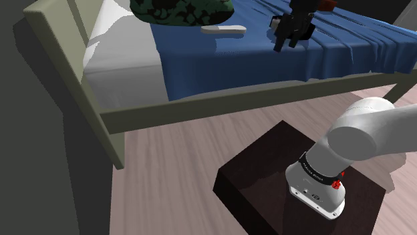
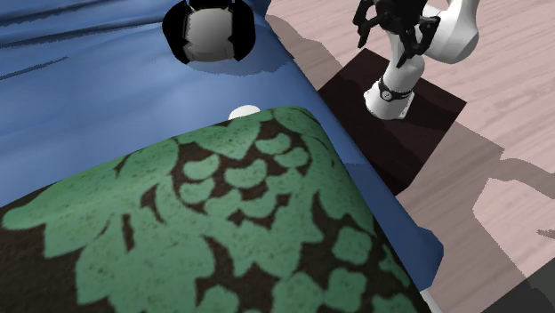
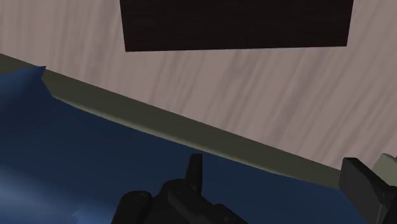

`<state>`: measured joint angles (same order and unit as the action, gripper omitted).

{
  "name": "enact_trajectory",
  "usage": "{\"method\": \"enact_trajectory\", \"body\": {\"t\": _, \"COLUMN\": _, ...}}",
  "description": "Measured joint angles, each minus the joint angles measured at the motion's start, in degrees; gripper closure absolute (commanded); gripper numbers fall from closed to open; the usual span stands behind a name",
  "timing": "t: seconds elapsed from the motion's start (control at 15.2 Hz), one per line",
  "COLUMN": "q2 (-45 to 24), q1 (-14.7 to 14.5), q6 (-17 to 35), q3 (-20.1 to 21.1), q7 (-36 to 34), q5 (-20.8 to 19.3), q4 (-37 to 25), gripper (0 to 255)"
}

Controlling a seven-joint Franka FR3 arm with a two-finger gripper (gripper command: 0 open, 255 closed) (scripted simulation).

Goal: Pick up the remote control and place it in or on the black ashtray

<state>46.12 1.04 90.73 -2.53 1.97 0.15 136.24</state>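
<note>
A slim white remote control lies on the blue bed cover, just in front of a green-and-black patterned pillow. In the second exterior view a small white end of the remote peeks out past the pillow. The black ashtray, round with a grey inside, sits on the cover beyond it. My black gripper hangs over the bed's near part, on the shoulder view's right of the remote and apart from it. Its fingers stand open with nothing between them, as with the gripper in the wrist view.
The olive bed frame runs along the mattress edge, with a tall end board on the shoulder view's left. Wooden floor lies between the bed and my dark stand. The pillow covers much of the bed's head end.
</note>
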Motion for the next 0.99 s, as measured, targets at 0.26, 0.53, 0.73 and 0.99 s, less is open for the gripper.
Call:
{"method": "enact_trajectory", "body": {"t": 0.26, "q2": -4.4, "q1": -1.2, "q6": 1.4, "q3": -2.7, "q7": 6.1, "q5": -1.7, "q4": -3.0, "gripper": 0}}
{"method": "enact_trajectory", "body": {"t": 0.53, "q2": -12.3, "q1": -3.4, "q6": 3.7, "q3": -7.4, "q7": 17.8, "q5": -4.0, "q4": -8.5, "gripper": 0}}
{"method": "enact_trajectory", "body": {"t": 0.73, "q2": -19.0, "q1": -5.4, "q6": 4.9, "q3": -10.3, "q7": 26.7, "q5": -4.5, "q4": -14.1, "gripper": 0}}
{"method": "enact_trajectory", "body": {"t": 0.99, "q2": -28.3, "q1": -7.8, "q6": 5.6, "q3": -13.4, "q7": 38.3, "q5": -3.8, "q4": -22.5, "gripper": 0}}
